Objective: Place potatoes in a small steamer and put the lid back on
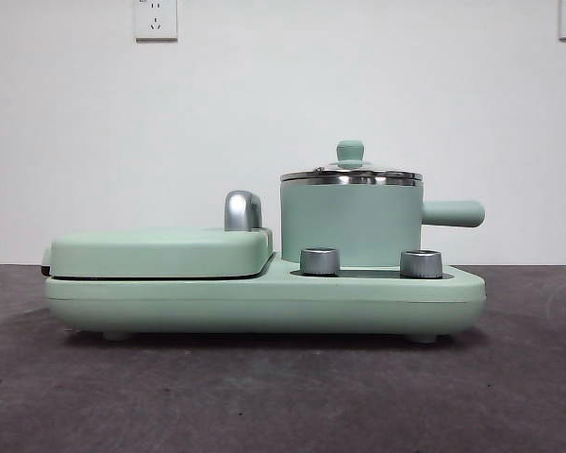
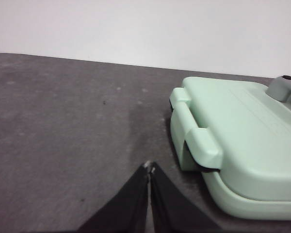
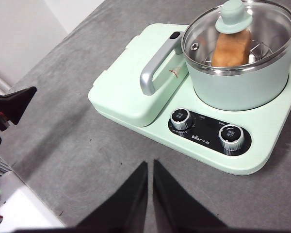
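Observation:
The small steamer (image 1: 351, 225) stands on the right side of the mint-green cooker base (image 1: 264, 302), its stubby handle pointing right. It also shows in the right wrist view (image 3: 242, 82). The glass lid (image 3: 238, 34) with its mint-green knob (image 1: 350, 151) sits on the steamer's rim. The tan-orange potato lies inside, seen through the glass. My right gripper (image 3: 150, 165) is shut and empty, above the table in front of the cooker's knobs. My left gripper (image 2: 149, 167) is shut and empty, low over the table beside the griddle end. Neither shows in the front view.
The flat griddle (image 1: 160, 253) with its chrome handle (image 1: 242, 209) fills the cooker's left half; it also shows in the left wrist view (image 2: 242, 141). Two steel dials (image 3: 182, 119) (image 3: 231, 137) sit on the front. The other arm's black tip (image 3: 14, 104) shows beside the cooker.

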Robot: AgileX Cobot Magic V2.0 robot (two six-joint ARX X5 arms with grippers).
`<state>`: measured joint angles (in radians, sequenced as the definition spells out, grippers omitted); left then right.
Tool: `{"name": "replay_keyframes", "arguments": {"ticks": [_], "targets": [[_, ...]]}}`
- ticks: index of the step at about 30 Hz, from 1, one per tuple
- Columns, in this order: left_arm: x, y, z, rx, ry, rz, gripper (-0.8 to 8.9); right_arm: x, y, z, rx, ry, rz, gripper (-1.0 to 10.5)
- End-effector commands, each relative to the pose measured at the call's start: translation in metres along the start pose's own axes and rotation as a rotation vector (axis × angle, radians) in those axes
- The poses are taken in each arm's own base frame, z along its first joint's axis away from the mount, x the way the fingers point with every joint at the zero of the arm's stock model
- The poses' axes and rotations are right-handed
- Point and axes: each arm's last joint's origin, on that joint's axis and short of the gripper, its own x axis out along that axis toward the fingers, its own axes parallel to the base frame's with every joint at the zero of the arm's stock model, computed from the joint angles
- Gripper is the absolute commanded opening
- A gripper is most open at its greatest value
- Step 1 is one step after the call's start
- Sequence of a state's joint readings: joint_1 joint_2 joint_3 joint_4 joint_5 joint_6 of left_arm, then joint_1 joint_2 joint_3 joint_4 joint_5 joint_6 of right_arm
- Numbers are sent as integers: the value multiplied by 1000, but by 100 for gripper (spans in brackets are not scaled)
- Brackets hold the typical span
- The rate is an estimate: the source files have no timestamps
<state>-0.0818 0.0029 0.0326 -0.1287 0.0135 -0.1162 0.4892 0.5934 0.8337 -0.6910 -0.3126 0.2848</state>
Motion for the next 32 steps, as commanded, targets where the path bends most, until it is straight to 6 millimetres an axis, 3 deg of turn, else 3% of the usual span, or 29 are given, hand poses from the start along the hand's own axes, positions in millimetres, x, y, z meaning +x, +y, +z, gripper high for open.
{"name": "replay_keyframes", "arguments": {"ticks": [1,25,29,32], "targets": [[2,2,-10,28,54,20,6,0,2,3,-15,-10,10,16],[1,2,-12,46,77,22,6,-2,1,2,-16,-25,0,15],[1,2,-12,46,77,22,6,-6,-12,-4,-19,-142,-138,15],[1,2,-12,47,77,21,6,0,-30,-21,-76,-295,-195,15]]}}
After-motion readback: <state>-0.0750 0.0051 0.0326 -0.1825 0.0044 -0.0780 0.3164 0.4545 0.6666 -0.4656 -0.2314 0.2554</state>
